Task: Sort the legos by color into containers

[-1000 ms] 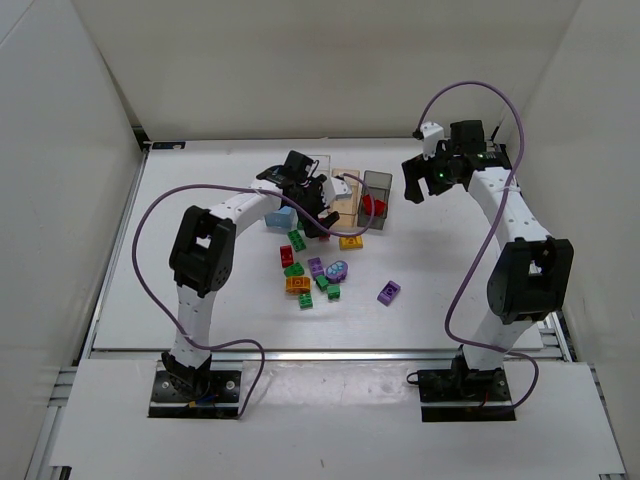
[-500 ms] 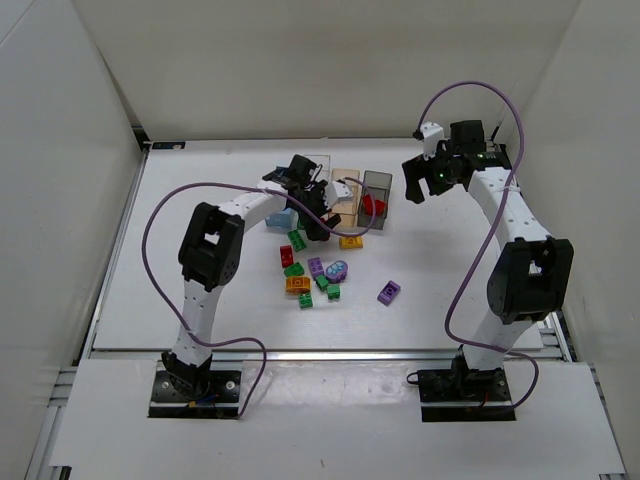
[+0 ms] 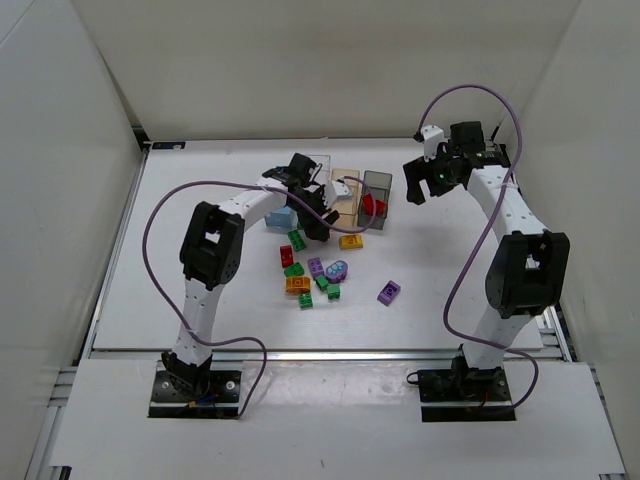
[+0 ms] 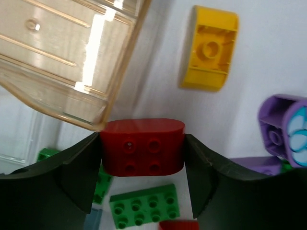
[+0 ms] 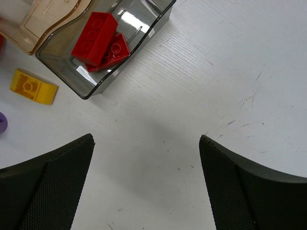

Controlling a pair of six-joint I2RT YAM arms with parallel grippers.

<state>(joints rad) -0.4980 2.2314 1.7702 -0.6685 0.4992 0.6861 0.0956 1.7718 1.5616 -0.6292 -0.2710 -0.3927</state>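
My left gripper (image 4: 142,146) is shut on a red lego (image 4: 142,147), held above the table beside the corner of the peach-tan bin (image 4: 62,62). In the top view the left gripper (image 3: 316,222) hangs by the row of bins: light blue (image 3: 281,218), clear (image 3: 318,166), peach-tan (image 3: 346,190) and smoky grey (image 3: 377,190). The grey bin (image 5: 144,28) holds two red legos (image 5: 98,40). Loose green, purple, orange and yellow legos (image 3: 318,276) lie in front of the bins. My right gripper (image 5: 146,139) is open and empty over bare table right of the grey bin.
A yellow lego (image 4: 209,48) and a purple one (image 4: 283,127) lie past the held brick, a green plate (image 4: 144,205) under it. A lone purple lego (image 3: 389,291) lies at the right of the pile. White walls enclose the table.
The left gripper has come down and closed on the red lego, staying by the bins. The right arm has barely moved.
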